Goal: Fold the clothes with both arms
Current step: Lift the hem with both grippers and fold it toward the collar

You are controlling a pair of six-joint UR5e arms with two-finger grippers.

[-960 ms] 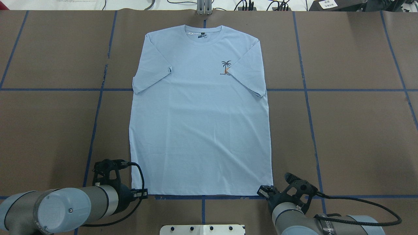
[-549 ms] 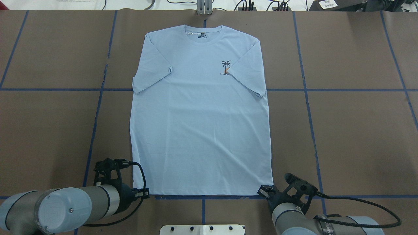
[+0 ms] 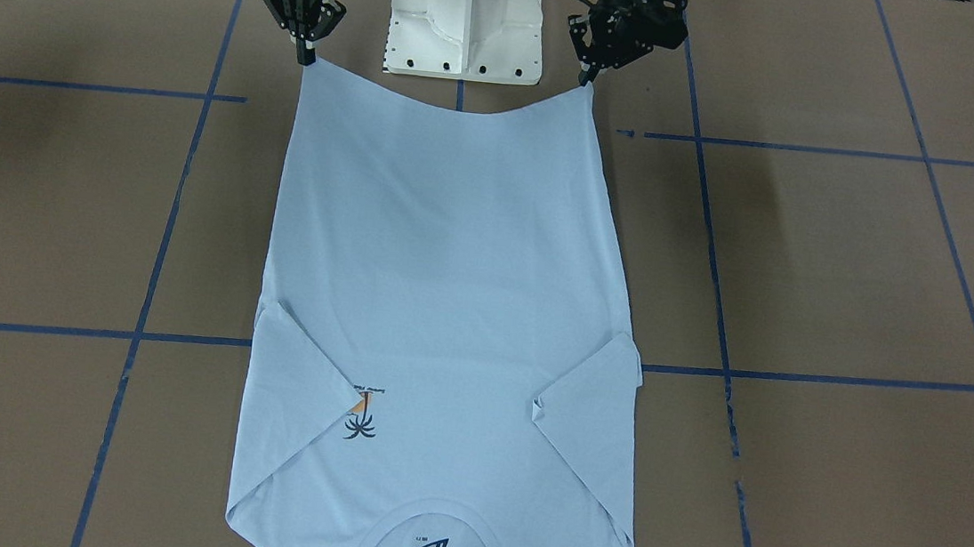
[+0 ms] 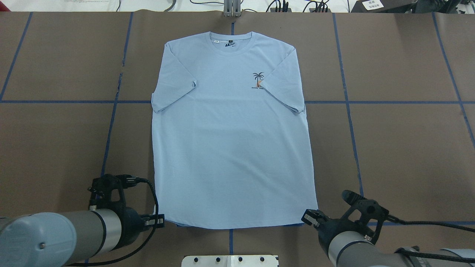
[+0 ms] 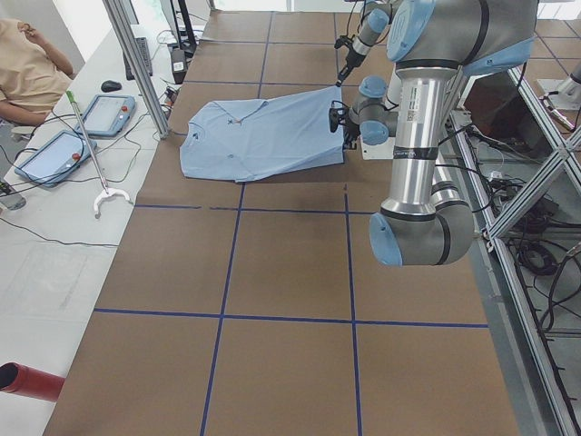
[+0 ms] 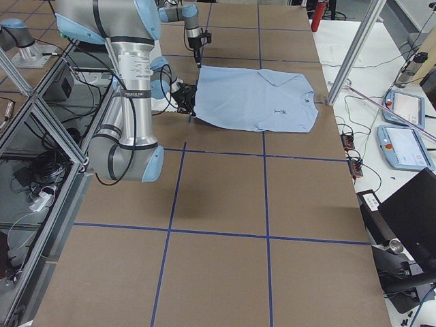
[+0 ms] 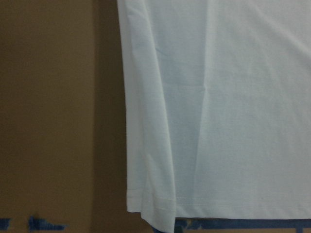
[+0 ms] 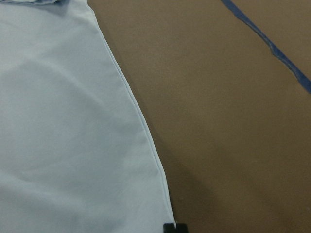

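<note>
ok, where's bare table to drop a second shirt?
Wide bare table on both sides of the T-shirt. Crowded along the near hem: left gripper and right gripper hold its corners, with the white base between them.

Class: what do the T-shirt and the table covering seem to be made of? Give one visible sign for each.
T-shirt: soft knit fabric, likely cotton, matte; stitched hem, gentle creases.
Table covering: probably brown paper or card, dull; thin, flat, straight cut far edge.

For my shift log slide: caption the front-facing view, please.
Left gripper and right gripper pinch the hem corners of a light-blue T-shirt, hem sagging between them.
</note>
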